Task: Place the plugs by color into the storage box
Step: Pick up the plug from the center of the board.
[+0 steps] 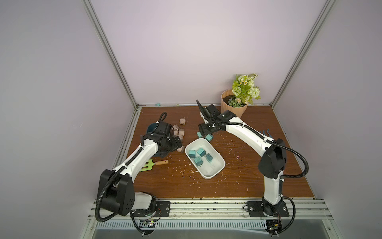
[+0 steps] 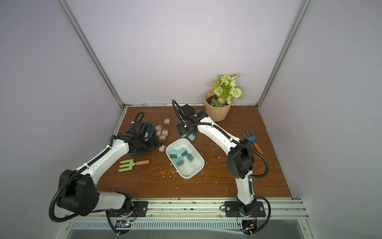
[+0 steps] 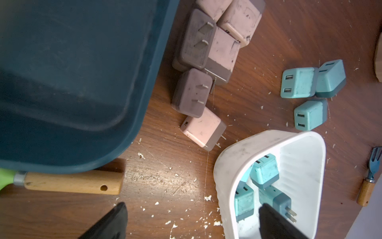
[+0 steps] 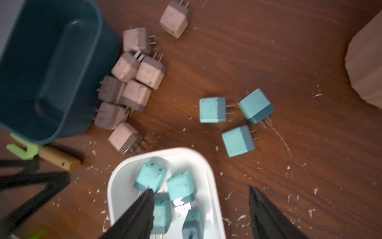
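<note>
"Hazards from here?"
"Right gripper (image 4: 200, 189), jaws spread and empty, hovers by the white bin (image 4: 165, 151) of teal plugs (image 1: 200, 151); three loose teal plugs (image 4: 237, 140) sit close together nearby, so a reach may knock neighbours. Left gripper (image 3: 192, 205) gapes, empty; pink plugs (image 4: 135, 95) crowd the dark blue bin (image 4: 99, 31)."
"Setting?"
"Scratched wooden table (image 1: 248, 175) strewn with white flecks (image 3: 141, 155); pale lilac walls (image 1: 186, 51)."

I work in a lab test cell: pale walls (image 1: 196, 51) and aluminium posts (image 1: 111, 53) box in my wood-grain bench (image 1: 237, 182), and my left arm (image 1: 142, 153) and right arm (image 1: 246, 134) are bolted to a rail (image 1: 206, 208) along its near edge.
</note>
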Tool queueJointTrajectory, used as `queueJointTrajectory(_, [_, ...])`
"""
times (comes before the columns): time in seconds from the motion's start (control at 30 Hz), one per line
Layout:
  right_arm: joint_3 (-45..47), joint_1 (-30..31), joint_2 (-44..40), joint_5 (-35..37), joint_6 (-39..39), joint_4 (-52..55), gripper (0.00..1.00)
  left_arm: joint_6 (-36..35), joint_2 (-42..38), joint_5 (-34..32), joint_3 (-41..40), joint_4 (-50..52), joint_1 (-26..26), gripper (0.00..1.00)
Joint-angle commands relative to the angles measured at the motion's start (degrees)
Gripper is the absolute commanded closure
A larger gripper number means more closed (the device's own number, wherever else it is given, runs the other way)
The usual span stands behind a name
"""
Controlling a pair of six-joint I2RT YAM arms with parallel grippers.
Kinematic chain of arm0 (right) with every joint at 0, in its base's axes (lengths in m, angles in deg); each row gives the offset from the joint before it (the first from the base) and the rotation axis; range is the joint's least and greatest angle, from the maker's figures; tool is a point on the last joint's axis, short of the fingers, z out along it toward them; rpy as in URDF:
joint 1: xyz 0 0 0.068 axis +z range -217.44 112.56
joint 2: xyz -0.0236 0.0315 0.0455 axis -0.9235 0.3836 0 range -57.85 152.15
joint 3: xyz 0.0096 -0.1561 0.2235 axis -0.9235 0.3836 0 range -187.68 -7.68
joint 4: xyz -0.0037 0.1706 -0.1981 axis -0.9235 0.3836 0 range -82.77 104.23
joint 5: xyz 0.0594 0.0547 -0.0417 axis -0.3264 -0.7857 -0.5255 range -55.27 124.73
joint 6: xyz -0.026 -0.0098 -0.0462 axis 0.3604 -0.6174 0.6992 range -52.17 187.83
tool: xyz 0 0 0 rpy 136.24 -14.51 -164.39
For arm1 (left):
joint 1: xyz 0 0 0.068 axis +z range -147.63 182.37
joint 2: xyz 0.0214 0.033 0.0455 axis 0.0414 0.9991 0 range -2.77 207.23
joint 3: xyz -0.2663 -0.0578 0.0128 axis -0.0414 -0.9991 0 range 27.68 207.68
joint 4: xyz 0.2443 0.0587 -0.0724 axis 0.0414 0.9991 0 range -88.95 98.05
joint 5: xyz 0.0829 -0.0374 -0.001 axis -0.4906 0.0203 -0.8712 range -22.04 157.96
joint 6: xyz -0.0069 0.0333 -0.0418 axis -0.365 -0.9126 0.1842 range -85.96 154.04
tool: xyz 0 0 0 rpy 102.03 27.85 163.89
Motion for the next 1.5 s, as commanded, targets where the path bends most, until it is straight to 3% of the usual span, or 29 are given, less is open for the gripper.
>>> queueJointTrajectory(0.0, [-6.34,-1.68,7.42,2.95,2.41,4.79,0.25,1.33,-1.06,-1.30,0.32,0.33,-0.32,0.00])
queueJointTrajectory(0.3, [-18.18,-3.99,19.59,4.17,7.14,5.81,0.23,1.82,-1.77,-1.51,-0.11,0.33,-0.31,0.00])
queueJointTrajectory(1.13, [-17.52,-9.16,26.78,1.64,7.70,-2.77,0.22,1.21,-0.46,-0.51,2.18,2.36,-0.31,0.00])
queueJointTrajectory(1.2, [-17.12,-9.44,26.78,0.76,7.73,-3.42,0.27,1.25,-0.12,-0.44,2.34,2.36,-0.35,0.00])
queueJointTrajectory(1.37, [-15.23,-9.72,25.90,-1.46,7.90,-4.50,0.55,1.44,0.57,-1.05,3.27,2.71,-0.36,0.00])
queueJointTrajectory(1.47, [-12.85,-9.73,24.04,-1.48,8.03,-5.71,0.61,1.68,1.08,-1.15,3.81,2.60,-0.33,0.00])
